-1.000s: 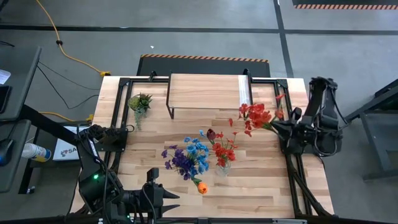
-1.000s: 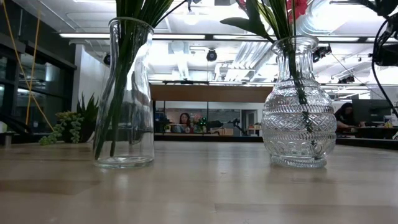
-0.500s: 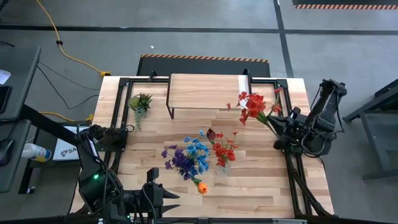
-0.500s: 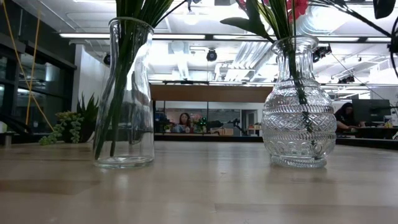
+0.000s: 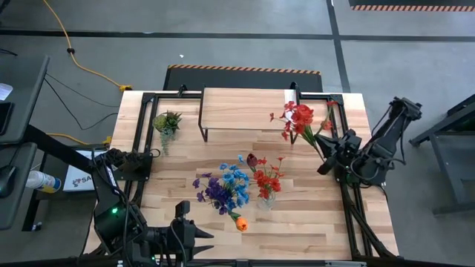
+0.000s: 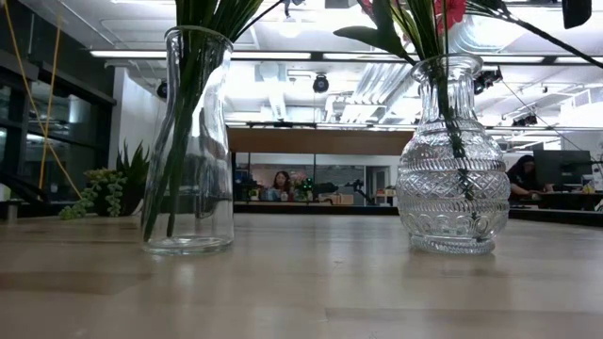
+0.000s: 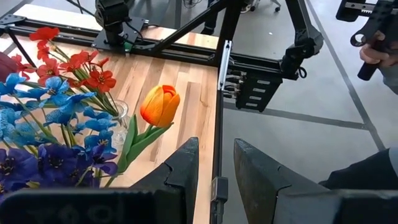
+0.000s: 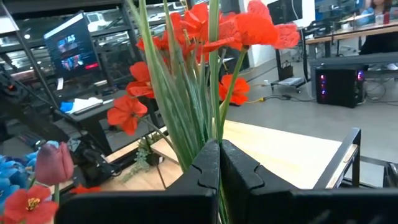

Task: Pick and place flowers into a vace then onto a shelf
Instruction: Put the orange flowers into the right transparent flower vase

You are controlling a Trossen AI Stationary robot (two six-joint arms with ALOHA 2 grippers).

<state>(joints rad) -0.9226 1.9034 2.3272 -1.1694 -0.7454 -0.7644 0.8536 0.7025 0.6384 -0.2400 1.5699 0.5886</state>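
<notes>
My right gripper [image 5: 325, 153] hovers over the table's right side, shut on a bunch of red flowers [image 5: 300, 119] whose heads hang above the right end of the shelf [image 5: 245, 110]. A tall clear vase [image 6: 188, 141] holds blue, purple and orange flowers [image 5: 223, 189]. Beside it, a patterned round vase [image 6: 452, 160] holds red flowers and a maroon tulip [image 5: 265, 176]. Both vases stand on the tabletop. My left gripper [image 5: 202, 233] waits at the near edge, close to the orange tulip [image 7: 160, 106], open, with nothing between its fingers [image 7: 186, 168]. My right gripper pinches the green stems [image 8: 210, 127] of the red bunch, several together, between its two fingers [image 8: 208, 158]. The fingers come about level from the table's right. The bunch is lifted clear, and its stems run on past the fingertips, with the heads toward the far left.
A small spiky potted plant [image 5: 167, 122] stands at the far left of the table. Black frame rails [image 5: 349, 196] run along the table's edges. Bare wood lies between the shelf and the two vases. People sit in the room behind, in the low view.
My right gripper has swung about over the table's right side, staying shut. The red bunch has turned with it: its heads have moved toward the far edge and a little left, from beside the shelf to above its right end.
</notes>
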